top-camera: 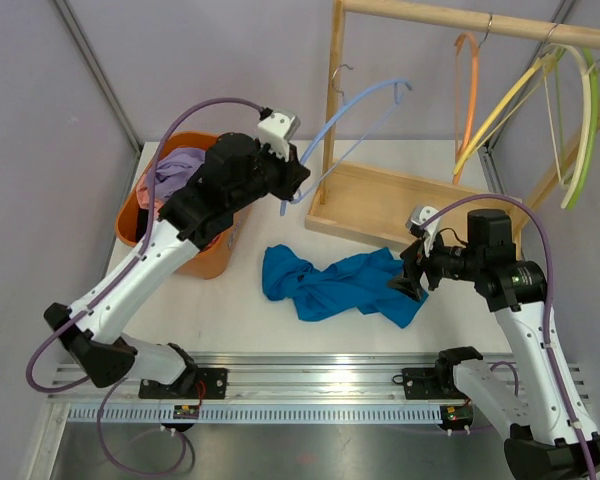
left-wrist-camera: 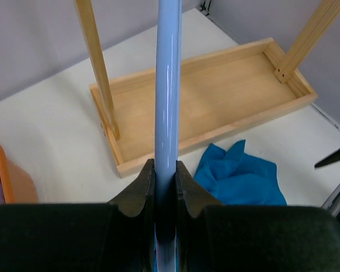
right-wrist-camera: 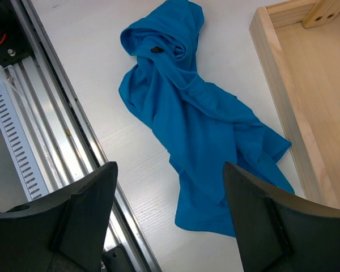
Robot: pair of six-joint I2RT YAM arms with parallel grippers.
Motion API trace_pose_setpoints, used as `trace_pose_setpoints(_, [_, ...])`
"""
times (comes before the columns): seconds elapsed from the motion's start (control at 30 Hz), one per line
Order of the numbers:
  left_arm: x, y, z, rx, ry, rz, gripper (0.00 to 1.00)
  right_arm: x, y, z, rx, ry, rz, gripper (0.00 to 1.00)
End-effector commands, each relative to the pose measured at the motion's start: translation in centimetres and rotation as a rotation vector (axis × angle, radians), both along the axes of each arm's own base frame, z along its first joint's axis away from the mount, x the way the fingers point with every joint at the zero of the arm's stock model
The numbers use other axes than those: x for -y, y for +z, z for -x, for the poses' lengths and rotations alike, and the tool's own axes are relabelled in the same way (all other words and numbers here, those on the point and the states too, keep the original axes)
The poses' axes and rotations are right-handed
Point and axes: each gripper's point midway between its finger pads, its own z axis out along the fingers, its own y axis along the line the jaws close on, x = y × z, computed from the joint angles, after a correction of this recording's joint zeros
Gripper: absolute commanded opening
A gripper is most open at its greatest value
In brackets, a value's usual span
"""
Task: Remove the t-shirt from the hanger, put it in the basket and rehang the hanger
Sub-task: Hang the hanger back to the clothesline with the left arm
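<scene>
We're clamping the bare hanger (left-wrist-camera: 167, 85) in our left gripper (left-wrist-camera: 165, 170), up off the desk (top-camera: 250, 310). The t-shirt (top-camera: 330, 285) is lying crumpled by the desk's near edge, so removal's looking done. Our right gripper (top-camera: 410, 272) is hovering wide open and empty over its right end. Next we're probably parking the hanger.

The right jaws stand wide, their gap free; straight ahead of them lies the t-shirt (right-wrist-camera: 198, 124) on bare desk (right-wrist-camera: 96, 68). Outside one jaw runs the rail (right-wrist-camera: 39, 130), outside the other rises the tray wall (right-wrist-camera: 286, 102). The hanger (left-wrist-camera: 167, 85) fills the left jaws' gap.
</scene>
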Motion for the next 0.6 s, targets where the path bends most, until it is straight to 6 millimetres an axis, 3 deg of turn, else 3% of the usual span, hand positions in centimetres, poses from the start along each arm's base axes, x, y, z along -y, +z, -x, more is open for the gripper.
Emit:
trace_pose_setpoints(0.0, [1.6,7.7,-2.1,0.191,0.060,0.114,0.00,-1.0,0.9,0.3,0.042,0.060,-0.063,0.82])
trace_pose_setpoints(0.13, [2.9,8.9,-4.4,0.223,0.123,0.095,0.00,-1.2,1.0,0.5,0.045,0.073,-0.075,0.82])
trace_pose_setpoints(0.17, [2.9,10.5,-4.6,0.245,0.130,0.118,0.00,-1.2,0.8,0.5,0.042,0.074,-0.076,0.82])
trace_pose_setpoints(0.2, [3.9,9.3,-5.6,0.223,0.133,0.093,0.00,-1.3,0.8,0.6,0.039,0.077,-0.080,0.82])
trace_pose_setpoints(0.23, [4.1,9.4,-5.9,0.227,0.140,0.089,0.00,-1.3,0.8,0.6,0.041,0.077,-0.082,0.82])
trace_pose_setpoints(0.27, [4.3,10.8,-6.0,0.246,0.143,0.110,0.00,-1.4,0.8,0.7,0.041,0.083,-0.088,0.82])
trace_pose_setpoints(0.3, [5.3,9.9,-6.8,0.234,0.139,0.097,0.00,-1.4,0.8,0.8,0.038,0.085,-0.091,0.82])
trace_pose_setpoints(0.47, [7.9,11.6,-8.0,0.256,0.130,0.135,0.00,-1.6,0.6,1.0,0.034,0.094,-0.102,0.82])
trace_pose_setpoints(0.5, [8.0,13.2,-7.8,0.280,0.132,0.163,0.00,-1.6,0.6,1.0,0.035,0.098,-0.104,0.82])
trace_pose_setpoints(0.53, [8.9,12.1,-8.6,0.268,0.132,0.149,0.00,-1.6,0.6,1.0,0.038,0.095,-0.103,0.82])
trace_pose_setpoints(0.57, [9.1,12.4,-8.7,0.272,0.139,0.153,0.00,-1.6,0.6,1.1,0.038,0.097,-0.106,0.82])
